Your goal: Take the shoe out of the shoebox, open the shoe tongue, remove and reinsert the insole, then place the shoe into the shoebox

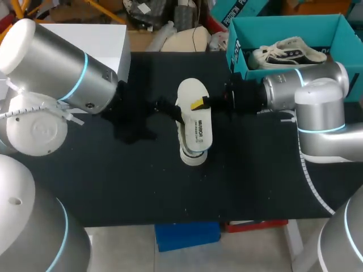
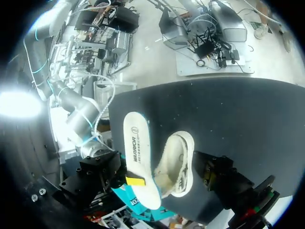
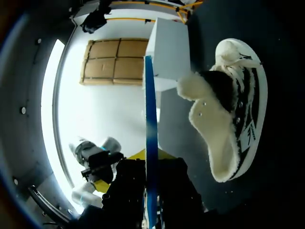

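A white shoe (image 1: 193, 154) with dark stripes lies on the black table (image 1: 113, 181), its fleecy opening showing in the right wrist view (image 3: 224, 124). Just above it hangs its white insole (image 1: 193, 110), teal underneath. My right gripper (image 1: 199, 103) is shut on the insole's edge. From the right wrist the insole (image 3: 150, 138) shows edge-on between the yellow tips. My left gripper (image 1: 167, 109) stands open beside the shoe's left side, holding nothing. In the left wrist view, one of its dark fingers (image 2: 221, 179) sits beside the shoe (image 2: 177, 164), with the insole (image 2: 137, 157) beyond.
The teal shoebox (image 1: 238, 54) stands at the table's back right with a second white shoe (image 1: 289, 52) inside. A white box (image 1: 96, 37) sits at the back left. My right arm (image 1: 306, 90) lies in front of the shoebox.
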{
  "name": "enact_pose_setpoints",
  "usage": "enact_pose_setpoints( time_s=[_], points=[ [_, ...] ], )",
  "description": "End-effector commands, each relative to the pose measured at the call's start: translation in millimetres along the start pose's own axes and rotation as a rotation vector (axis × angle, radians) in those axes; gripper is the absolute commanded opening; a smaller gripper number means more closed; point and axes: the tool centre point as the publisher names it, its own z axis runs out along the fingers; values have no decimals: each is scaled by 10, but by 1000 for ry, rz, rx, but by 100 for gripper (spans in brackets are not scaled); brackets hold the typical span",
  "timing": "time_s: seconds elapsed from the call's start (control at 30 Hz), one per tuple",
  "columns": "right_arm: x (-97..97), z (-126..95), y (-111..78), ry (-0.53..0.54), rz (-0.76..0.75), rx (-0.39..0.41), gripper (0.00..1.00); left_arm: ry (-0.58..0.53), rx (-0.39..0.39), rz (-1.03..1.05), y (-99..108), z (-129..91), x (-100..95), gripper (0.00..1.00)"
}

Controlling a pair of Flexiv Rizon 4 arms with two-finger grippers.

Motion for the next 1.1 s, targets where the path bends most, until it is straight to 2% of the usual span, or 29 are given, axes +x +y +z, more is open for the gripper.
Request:
enact_pose_setpoints(
  time_s=[0.03,0.43,0.6,0.83,1.03,1.1],
  points=[
    [-1,2,4,-1,1,1,0,-414,-30,19,-106,-45,97,100],
    [-1,2,4,-1,1,1,0,-414,-30,19,-106,-45,97,100],
    [-1,2,4,-1,1,1,0,-628,-6,21,-146,18,160,100],
    [-1,2,4,-1,1,1,0,-785,16,-10,-35,91,138,100],
    [-1,2,4,-1,1,1,0,-826,1,-21,97,238,87,100],
    [-1,2,4,-1,1,1,0,-819,-28,-31,133,296,75,100]
  ],
)
